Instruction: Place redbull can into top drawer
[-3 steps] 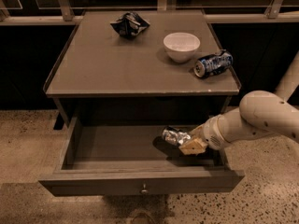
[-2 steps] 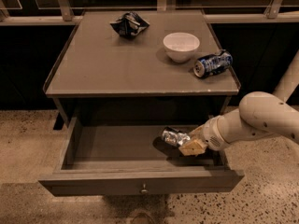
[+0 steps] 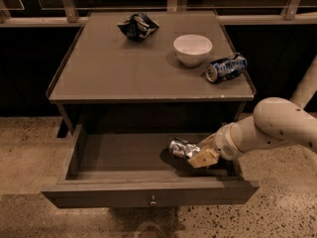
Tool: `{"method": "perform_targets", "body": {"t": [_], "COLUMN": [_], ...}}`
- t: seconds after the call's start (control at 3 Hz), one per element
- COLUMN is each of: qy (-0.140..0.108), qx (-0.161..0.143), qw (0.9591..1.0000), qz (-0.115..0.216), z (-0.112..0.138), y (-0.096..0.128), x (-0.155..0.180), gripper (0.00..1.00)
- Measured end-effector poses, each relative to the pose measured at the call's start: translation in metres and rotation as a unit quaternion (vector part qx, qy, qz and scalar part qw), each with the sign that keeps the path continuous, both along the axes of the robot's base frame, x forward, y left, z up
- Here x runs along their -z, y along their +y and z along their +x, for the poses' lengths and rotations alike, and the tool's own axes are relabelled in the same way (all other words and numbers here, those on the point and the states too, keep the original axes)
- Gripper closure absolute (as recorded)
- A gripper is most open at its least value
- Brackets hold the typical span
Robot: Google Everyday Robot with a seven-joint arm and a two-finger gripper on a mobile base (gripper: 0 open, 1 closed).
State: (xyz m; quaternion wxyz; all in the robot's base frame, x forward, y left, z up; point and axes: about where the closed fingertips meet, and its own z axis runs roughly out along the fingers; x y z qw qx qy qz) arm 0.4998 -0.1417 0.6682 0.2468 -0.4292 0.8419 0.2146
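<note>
Releasing the right end of the redbull can (image 3: pixel 181 147) from between its tan fingers (image 3: pixel 204 157), the gripper (image 3: pixel 200 155) hangs inside the pulled-out top drawer (image 3: pixel 148 192), toward its right side, the jaws opening around the dented silver body. The can lies tilted just above the drawer floor, casting a dark shadow beneath it (whether it touches the wood cannot be told). It is the only object seen in the drawer, whose front panel carries a small round knob (image 3: pixel 153 201). The white arm (image 3: pixel 272 128) enters from the right. On the table (image 3: pixel 124 73) above, a white bowl (image 3: pixel 192 48) stands near a blue can (image 3: pixel 226 67) lying on its side, with a crumpled dark foil bag (image 3: pixel 138 26) at the back.
</note>
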Motion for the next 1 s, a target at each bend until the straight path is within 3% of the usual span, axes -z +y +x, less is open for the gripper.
{"method": "perform_targets", "body": {"t": [0.33, 0.67, 1.0], "qy": [0.000, 0.000, 0.000], "qx": [0.000, 0.000, 0.000], "qw": [1.0000, 1.0000, 1.0000], "qz": [0.000, 0.000, 0.000], "z": [0.0000, 0.0000, 0.0000], "y": [0.0000, 0.0000, 0.0000], "x": [0.0000, 0.0000, 0.0000], "gripper": [0.12, 0.00, 0.00]}}
